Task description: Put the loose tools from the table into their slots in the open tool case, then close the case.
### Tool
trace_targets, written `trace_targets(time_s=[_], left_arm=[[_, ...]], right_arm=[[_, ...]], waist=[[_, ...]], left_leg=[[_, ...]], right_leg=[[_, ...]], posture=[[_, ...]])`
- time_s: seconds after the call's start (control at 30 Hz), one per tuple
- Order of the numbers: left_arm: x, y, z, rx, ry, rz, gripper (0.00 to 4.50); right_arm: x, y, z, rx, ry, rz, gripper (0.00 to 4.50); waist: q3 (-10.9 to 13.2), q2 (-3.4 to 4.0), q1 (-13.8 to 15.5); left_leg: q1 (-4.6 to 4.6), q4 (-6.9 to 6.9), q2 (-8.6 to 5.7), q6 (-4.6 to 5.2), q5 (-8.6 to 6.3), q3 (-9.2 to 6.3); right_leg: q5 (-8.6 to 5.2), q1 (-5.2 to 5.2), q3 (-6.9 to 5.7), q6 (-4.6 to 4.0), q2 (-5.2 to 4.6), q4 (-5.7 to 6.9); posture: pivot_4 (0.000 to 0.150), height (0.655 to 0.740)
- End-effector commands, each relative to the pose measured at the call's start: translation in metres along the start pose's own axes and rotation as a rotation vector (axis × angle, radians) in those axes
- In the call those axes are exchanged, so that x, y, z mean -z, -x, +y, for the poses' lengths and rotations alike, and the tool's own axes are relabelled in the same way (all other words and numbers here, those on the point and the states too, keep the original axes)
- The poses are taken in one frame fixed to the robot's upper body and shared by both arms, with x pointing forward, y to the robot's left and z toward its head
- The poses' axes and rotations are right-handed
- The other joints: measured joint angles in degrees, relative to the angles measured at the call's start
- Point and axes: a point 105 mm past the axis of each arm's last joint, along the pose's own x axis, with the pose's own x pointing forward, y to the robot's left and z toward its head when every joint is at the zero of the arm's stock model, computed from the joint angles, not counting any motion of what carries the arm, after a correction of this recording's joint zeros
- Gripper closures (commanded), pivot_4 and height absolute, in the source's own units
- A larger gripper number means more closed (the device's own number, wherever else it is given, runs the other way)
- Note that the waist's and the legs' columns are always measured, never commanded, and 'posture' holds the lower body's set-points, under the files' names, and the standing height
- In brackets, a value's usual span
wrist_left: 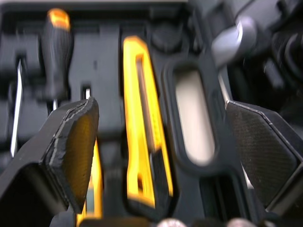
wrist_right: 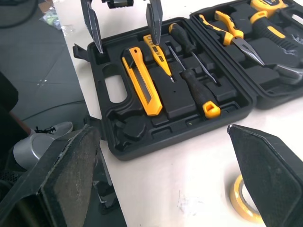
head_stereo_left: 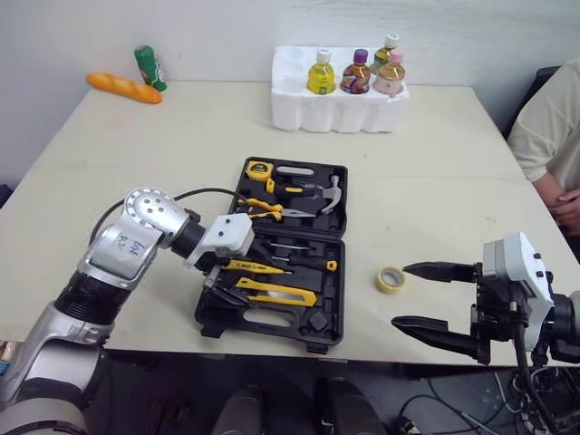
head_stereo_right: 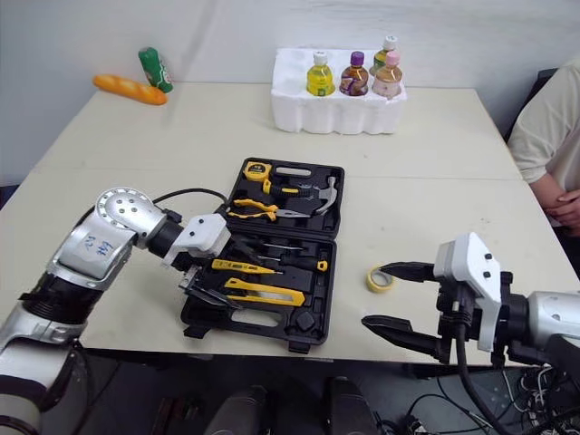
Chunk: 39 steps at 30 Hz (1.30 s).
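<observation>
The black tool case (head_stereo_left: 328, 319) lies open mid-table. Its far half holds a tape measure (head_stereo_left: 259, 169), pliers (head_stereo_left: 263, 209) and a hammer (head_stereo_left: 323, 194). Its near half holds a yellow utility knife (head_stereo_left: 276, 292), a yellow tester screwdriver (head_stereo_left: 254, 267) and a black screwdriver (head_stereo_left: 304, 263). My left gripper (wrist_right: 123, 33) hangs open over the near half's left end, with the utility knife (wrist_left: 142, 127) lying between its fingers (wrist_left: 71, 146). A loose yellow tape roll (head_stereo_left: 391, 279) lies on the table right of the case. My right gripper (head_stereo_left: 424, 297) stands open just right of the roll, apart from it.
A white foam tray (head_stereo_left: 335, 109) with several bottles stands at the back. A bread loaf (head_stereo_left: 124, 88) and a green bottle (head_stereo_left: 150, 67) lie at the far left. A person (head_stereo_left: 553, 136) sits at the table's right edge. The table's front edge runs just under the case.
</observation>
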Motion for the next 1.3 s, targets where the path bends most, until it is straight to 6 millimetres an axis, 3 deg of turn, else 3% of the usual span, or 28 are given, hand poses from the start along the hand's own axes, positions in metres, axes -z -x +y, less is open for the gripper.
trace_targets(time_s=[0.03,0.33,0.6,0.73,0.83,0.93,1.03,1.13,1.27,1.3], left_arm=[[-0.001,-0.002,0.002,-0.023,-0.07,-0.104,0.58],[0.034,-0.018,0.002,-0.102,-0.017,-0.176,4.19],[0.065,-0.027,0.008,-0.126,-0.029,-0.009,4.19],[0.088,-0.035,-0.002,-0.068,-0.03,0.124,4.19],[0.087,-0.041,-0.006,-0.053,0.001,0.11,4.19],[0.072,-0.036,-0.003,-0.079,0.037,0.025,4.19],[0.044,-0.013,0.001,-0.143,0.126,-0.148,3.46],[0.028,0.019,0.009,-0.296,0.222,-0.285,2.1],[0.05,0.073,0.011,-0.589,0.394,-0.382,0.3],[0.058,0.084,0.009,-0.646,0.435,-0.392,0.04]], right_arm=[[-0.006,-0.002,0.001,-0.018,0.033,-0.006,0.0],[-0.004,-0.007,0.001,-0.029,0.022,-0.016,0.0],[-0.003,-0.007,0.0,-0.032,0.015,-0.01,0.0],[-0.001,-0.009,0.0,-0.039,0.007,-0.01,0.0],[0.001,-0.01,0.0,-0.04,0.0,-0.007,0.0],[0.004,-0.009,-0.003,-0.019,-0.012,0.002,0.0],[0.011,-0.002,-0.013,0.049,-0.028,0.016,0.0],[0.023,0.017,-0.033,0.178,-0.048,0.037,0.0],[0.045,0.056,-0.062,0.393,-0.094,0.084,0.0],[0.05,0.065,-0.065,0.427,-0.102,0.094,0.0]], waist=[[-0.01,0.0,0.07],[-0.01,-0.01,0.07],[-0.05,-0.02,0.08],[-0.11,0.02,0.0],[-0.23,0.08,-0.09],[-0.27,0.13,-0.08],[-0.25,0.12,-0.24],[-0.16,0.04,-0.29],[-0.16,0.05,-0.29],[-0.16,0.06,-0.39]], left_leg=[[0.0,0.0,0.0,0.0,0.0,0.0],[0.05,0.0,0.0,-0.01,0.01,0.02],[0.09,0.0,0.0,-0.01,0.0,0.02],[0.45,-0.03,0.0,0.0,0.0,-0.02],[1.09,-0.21,0.03,0.03,-0.06,-0.02],[1.12,-0.21,0.04,0.08,-0.14,-0.03],[1.05,-0.21,0.05,0.07,-0.15,-0.06],[0.74,-0.16,0.05,0.05,-0.14,-0.08],[0.72,-0.11,0.05,0.04,-0.13,-0.15],[0.75,-0.18,0.05,0.04,-0.14,-0.11]], right_leg=[[0.0,0.0,0.0,0.0,0.0,0.0],[0.0,0.0,0.0,0.0,0.02,0.05],[0.01,0.04,0.0,0.01,0.01,0.04],[0.01,0.43,-0.04,0.01,-0.01,-0.04],[-0.01,1.04,-0.02,-0.01,-0.02,-0.2],[-0.01,1.08,-0.02,-0.02,-0.06,-0.21],[-0.01,1.0,-0.03,-0.02,-0.06,-0.23],[-0.01,0.69,-0.06,-0.01,-0.06,-0.15],[-0.01,0.7,-0.1,-0.01,-0.07,-0.16],[-0.01,0.7,-0.08,-0.01,-0.06,-0.18]], posture=[[0.15,0.7367],[0.15,0.7367],[0.15,0.7367],[0.15,0.7367],[0.15,0.7367],[0.15,0.7367],[0.15,0.7367],[0.15,0.7367],[0.15,0.7367],[0.15,0.7367]])
